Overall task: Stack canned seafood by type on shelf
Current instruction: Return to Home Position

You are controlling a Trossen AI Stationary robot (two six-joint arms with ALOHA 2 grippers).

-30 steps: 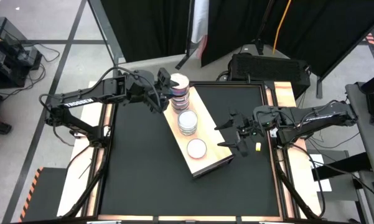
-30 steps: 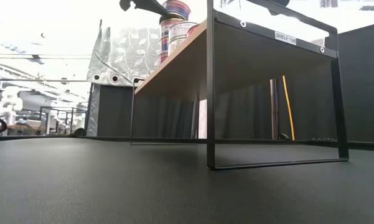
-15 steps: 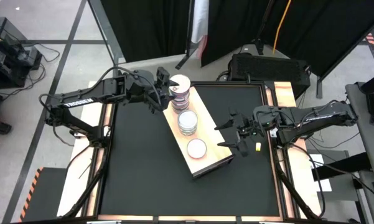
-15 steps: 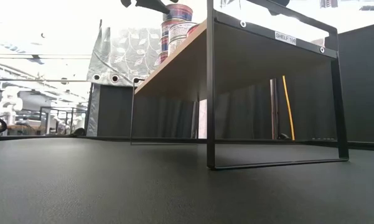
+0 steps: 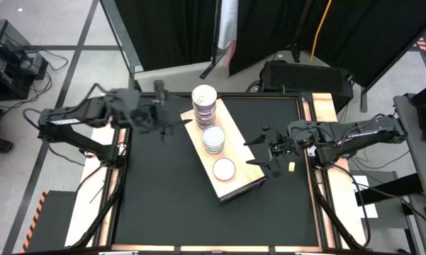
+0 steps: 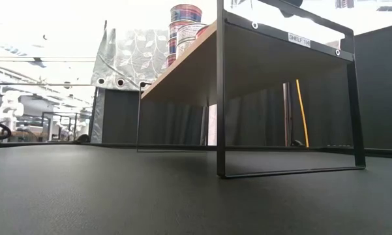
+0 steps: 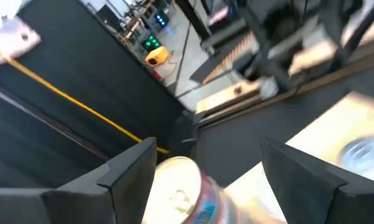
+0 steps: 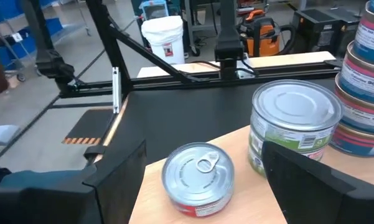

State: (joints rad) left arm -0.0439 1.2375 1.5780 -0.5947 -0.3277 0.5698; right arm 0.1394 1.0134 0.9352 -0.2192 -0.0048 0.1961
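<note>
1. Three groups of canned seafood are shown on the shelf [image 5: 239,183]: a tall blue-and-pink stack [image 5: 204,100] at the far end, a shorter green-labelled stack [image 5: 213,139] at mid-board, and a single red-labelled tin [image 5: 224,168] nearer the front.
2. No tin is seen on the tabletop [image 5: 163,198]; sorting is judged complete, and homing is the step in hand.
3. Left gripper [image 5: 161,112]: placed near the tall stack but apart from it, fingers spread wide, empty.
4. Right gripper [image 5: 264,152]: held just beside the shelf's right edge, fingers wide, empty.
5. Next, both arms are to be folded clear without the tall stack being brushed.

L tool [image 5: 162,110] at far left, fingers spread; R tool [image 5: 255,154] at right, fingers spread, pointing inward.
</note>
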